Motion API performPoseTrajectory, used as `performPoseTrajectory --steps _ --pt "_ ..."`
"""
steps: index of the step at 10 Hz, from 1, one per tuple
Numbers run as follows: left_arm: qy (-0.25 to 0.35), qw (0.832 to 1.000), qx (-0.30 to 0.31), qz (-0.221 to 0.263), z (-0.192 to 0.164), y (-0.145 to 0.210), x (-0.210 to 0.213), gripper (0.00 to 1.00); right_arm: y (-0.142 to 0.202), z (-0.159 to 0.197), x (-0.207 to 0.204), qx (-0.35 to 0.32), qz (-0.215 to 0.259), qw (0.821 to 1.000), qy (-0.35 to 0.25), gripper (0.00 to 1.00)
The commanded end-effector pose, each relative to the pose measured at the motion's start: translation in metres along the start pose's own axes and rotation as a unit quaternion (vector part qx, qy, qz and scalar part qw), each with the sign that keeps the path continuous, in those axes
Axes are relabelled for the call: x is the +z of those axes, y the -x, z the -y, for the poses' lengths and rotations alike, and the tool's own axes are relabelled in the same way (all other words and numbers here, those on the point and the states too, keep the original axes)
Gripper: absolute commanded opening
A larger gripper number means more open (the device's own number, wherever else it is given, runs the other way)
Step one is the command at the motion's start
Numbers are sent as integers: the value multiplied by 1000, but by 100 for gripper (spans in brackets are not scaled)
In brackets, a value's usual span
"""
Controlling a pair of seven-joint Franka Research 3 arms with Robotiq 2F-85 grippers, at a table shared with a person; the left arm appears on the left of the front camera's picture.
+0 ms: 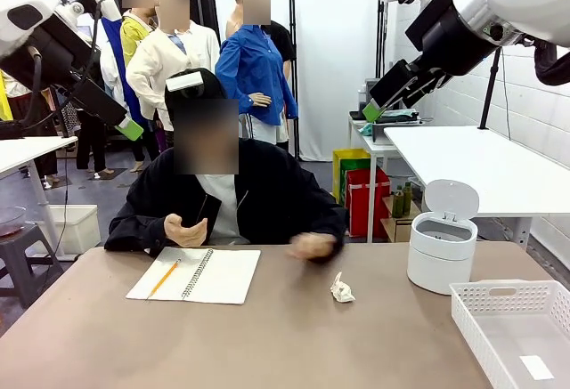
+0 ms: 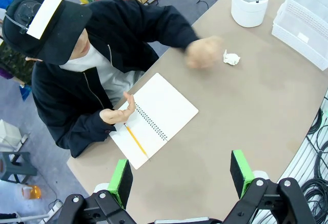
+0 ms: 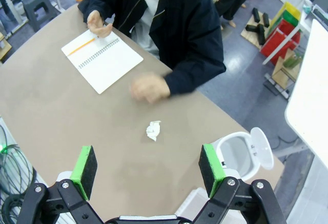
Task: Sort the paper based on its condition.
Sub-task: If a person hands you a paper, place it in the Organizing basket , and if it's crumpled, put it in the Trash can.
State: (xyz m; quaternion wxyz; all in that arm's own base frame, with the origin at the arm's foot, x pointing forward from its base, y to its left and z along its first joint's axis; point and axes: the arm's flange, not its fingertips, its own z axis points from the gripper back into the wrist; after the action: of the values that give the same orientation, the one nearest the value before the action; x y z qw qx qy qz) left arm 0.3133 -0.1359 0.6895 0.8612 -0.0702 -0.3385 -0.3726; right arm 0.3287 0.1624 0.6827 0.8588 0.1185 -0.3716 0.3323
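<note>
My right gripper [image 3: 147, 162] hangs high over the table, jaws spread wide and empty. The 1 crumpled paper wad [image 3: 153, 130] lies on the bare tabletop almost dead ahead between my 2 fingers, near the person's hand [image 3: 149, 87] and the open white bin [image 1: 441, 269]. My left gripper [image 2: 181, 172] is also spread and empty but well apart from it, so I judge my right arm nearer. The wad looks small, white and creased, its longer axis roughly crosswise to my closing line.
</note>
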Motion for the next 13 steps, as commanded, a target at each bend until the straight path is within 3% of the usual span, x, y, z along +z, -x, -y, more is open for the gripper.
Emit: performPoseTrajectory --steps 1,12,13 --pt "1 1000 1 -2 -1 1 0 100 0 0 0 0 0 1000 0 100" --pt "1 1000 1 -2 -1 1 0 100 0 0 0 0 0 1000 0 100" --pt "1 1000 1 -2 -1 1 0 100 -6 -3 -15 -11 -31 999 -4 100"
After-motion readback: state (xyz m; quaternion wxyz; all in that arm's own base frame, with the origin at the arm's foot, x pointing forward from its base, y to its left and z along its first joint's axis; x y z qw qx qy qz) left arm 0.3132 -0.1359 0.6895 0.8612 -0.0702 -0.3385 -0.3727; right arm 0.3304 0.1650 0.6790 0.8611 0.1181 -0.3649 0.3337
